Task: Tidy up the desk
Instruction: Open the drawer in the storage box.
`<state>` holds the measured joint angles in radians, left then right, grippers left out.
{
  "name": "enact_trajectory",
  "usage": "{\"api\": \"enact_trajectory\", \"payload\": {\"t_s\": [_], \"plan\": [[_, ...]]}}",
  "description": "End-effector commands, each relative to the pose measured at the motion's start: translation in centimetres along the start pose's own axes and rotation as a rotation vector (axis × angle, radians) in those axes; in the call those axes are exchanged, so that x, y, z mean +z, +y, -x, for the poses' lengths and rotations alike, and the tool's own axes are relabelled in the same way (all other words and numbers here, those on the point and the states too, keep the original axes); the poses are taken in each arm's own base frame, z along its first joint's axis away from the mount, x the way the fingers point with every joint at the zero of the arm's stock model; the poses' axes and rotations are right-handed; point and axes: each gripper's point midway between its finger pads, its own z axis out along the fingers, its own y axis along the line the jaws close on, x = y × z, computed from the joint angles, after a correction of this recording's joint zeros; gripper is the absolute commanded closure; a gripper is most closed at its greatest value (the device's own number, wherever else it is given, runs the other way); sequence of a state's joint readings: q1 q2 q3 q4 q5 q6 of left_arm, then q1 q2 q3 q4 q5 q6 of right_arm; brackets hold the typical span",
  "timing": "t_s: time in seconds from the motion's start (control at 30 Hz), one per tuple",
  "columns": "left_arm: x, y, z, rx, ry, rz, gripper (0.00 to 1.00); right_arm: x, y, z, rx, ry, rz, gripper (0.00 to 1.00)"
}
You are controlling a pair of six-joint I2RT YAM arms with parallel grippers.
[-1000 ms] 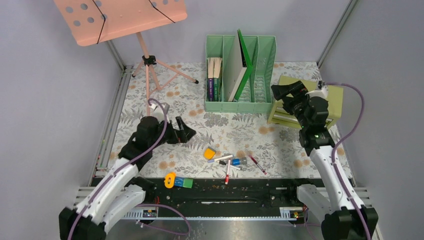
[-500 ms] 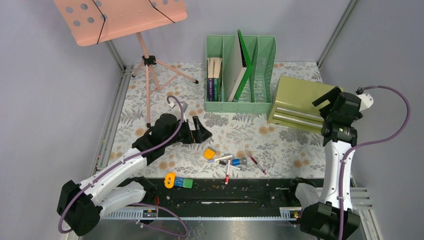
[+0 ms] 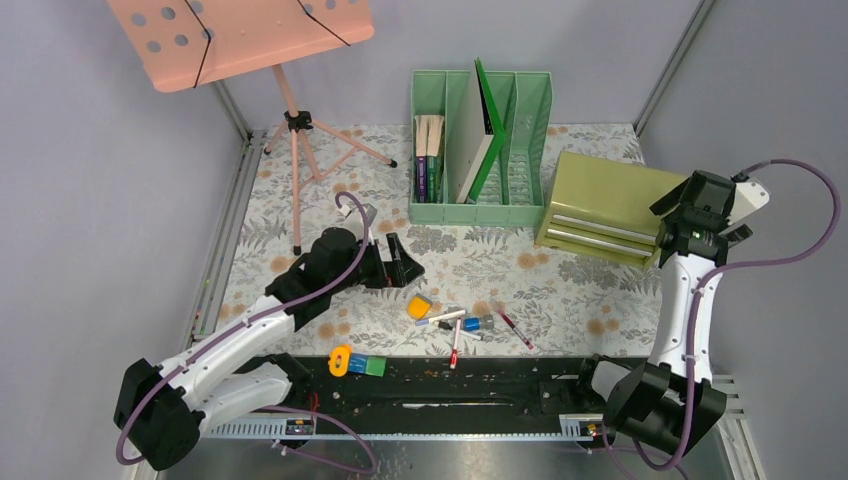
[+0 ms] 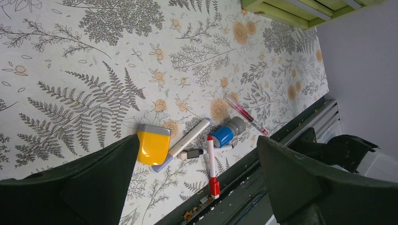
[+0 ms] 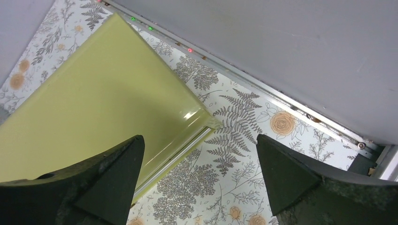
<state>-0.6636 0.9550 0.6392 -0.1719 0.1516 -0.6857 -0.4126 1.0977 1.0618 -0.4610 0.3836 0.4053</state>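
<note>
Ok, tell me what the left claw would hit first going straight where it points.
Likely the bare desk or the pens, ahead of the open left claw. Depth is unclear. The claw looks tilted down, so the desk could come first.

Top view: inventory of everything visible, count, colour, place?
desk: 1, pale fern-print cloth, under everything
music stand: 1, pink, back left
file rack: 1, green, back centre
books: several, mixed, in the file rack
drawer box: 1, olive green, back right
yellow block: 1, grey-edged, front centre
pens and markers: several, white, red, pink, beside the yellow block
cylinder: 1, blue and grey, in that pile
small blocks: 3, yellow, blue, green, front rail
left gripper: 1, black, open, left of the yellow block
right gripper: 1, black, open, over the drawer box's right end
</note>
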Motion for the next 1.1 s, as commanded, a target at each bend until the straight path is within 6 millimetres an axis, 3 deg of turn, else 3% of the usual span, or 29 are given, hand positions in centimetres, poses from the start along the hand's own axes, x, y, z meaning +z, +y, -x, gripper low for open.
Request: {"api": "enact_trajectory", "payload": {"t_s": [0.0, 0.17, 0.33, 0.43, 0.6, 1.07], "plan": [[-0.8, -2.0, 2.5, 0.035, -0.073, -0.048, 0.01, -0.3, -1.6, 0.4, 0.074, -0.020, -0.072, 0.01], [-1.0, -1.8, 2.2, 0.040, -0.069, -0.048, 0.01, 0.2, -4.1, -1.5, 0.150, -0.004, -0.174, 0.01], [-0.9, -1.9, 1.9, 0.041, -0.059, -0.058, 0.01, 0.5, -4.3, -1.7, 0.189, -0.026, -0.169, 0.05], [-0.9, -2.0, 1.8, 0.042, -0.054, -0.064, 0.01, 0.3, -3.6, -1.9, 0.190, -0.013, -0.127, 0.08], [-0.9, -2.1, 1.9, 0.041, -0.057, -0.066, 0.01, 0.1, -1.7, -2.6, 0.211, 0.020, -0.013, 0.24], [-0.8, -2.8, 2.7, 0.041, -0.074, -0.086, 0.01, -0.5, 2.3, -7.1, 0.237, 0.201, 0.224, 0.38]]}}
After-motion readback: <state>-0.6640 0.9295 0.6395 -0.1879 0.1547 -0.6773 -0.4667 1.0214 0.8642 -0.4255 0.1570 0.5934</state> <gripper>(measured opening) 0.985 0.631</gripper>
